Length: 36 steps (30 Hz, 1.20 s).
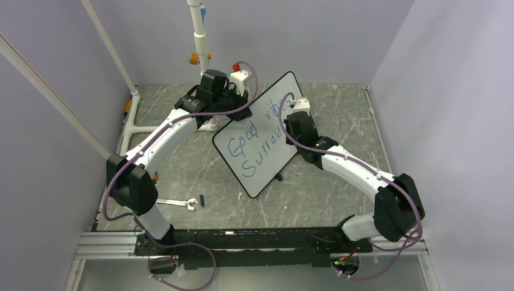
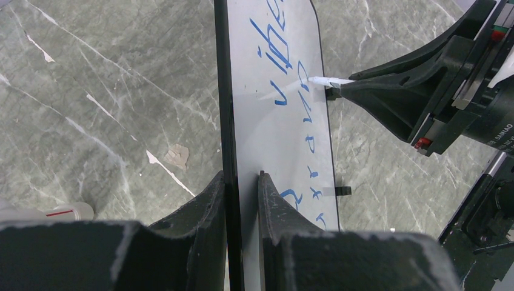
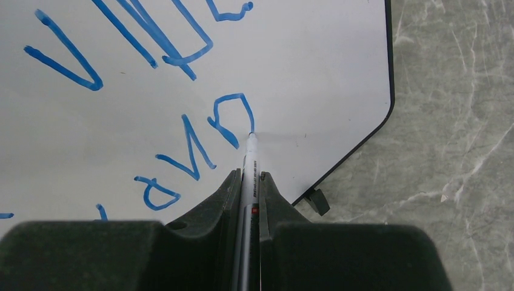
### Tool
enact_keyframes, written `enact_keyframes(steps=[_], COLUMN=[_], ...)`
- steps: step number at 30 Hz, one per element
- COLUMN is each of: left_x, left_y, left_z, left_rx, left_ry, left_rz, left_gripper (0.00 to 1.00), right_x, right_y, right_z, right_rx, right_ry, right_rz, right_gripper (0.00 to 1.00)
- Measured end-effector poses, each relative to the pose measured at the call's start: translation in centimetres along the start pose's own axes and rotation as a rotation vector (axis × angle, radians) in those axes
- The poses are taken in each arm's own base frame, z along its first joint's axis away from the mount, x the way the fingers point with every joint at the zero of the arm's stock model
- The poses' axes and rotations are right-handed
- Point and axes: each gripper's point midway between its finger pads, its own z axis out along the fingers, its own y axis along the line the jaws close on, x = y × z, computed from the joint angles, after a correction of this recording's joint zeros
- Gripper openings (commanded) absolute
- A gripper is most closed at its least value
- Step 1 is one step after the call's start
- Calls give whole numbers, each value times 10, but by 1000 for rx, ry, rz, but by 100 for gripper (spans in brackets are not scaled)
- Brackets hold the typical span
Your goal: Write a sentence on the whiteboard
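Observation:
The whiteboard [image 1: 270, 159] stands tilted on the grey marble table, its black-framed face toward the right arm. My left gripper [image 2: 241, 177] is shut on the board's edge, one finger on the back and one on the white face. My right gripper [image 3: 250, 174] is shut on a white marker [image 3: 251, 156] whose tip touches the board at the end of a blue letter. The sentence [image 1: 254, 132] is blue handwriting, "Good vibes" above a second line starting "Surr". In the left wrist view the marker tip [image 2: 321, 80] meets the board's face [image 2: 285, 145].
A small wrench [image 1: 176, 203] and a short blue piece [image 1: 202, 200] lie on the table near the left arm's base. A white pipe frame [image 1: 197, 36] rises at the back left. The board's black foot [image 3: 317, 201] rests on the table. Pale walls enclose three sides.

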Motion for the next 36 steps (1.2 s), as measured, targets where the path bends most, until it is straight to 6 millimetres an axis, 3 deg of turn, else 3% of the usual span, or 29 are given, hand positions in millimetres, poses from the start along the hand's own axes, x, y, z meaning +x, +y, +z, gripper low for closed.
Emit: enact_keyframes(steps=[7, 14, 26, 36], left_x=[-1, -1, -1, -1], left_y=[0, -1, -2, -2], left_z=[0, 0, 0, 0], left_rx=[1, 4, 6, 6], left_ry=[-2, -5, -6, -6], left_rz=[1, 3, 4, 3], left_gripper=[0, 0, 0, 0], right_x=[-14, -41, -41, -49], right_y=[-4, -29, -51, -42], right_z=[-12, -19, -4, -1], right_rx=[-1, 7, -101, -198], right_ry=[-43, -111, -102, -110], right_rz=[24, 123, 304, 364], right_gripper=[0, 0, 0, 0])
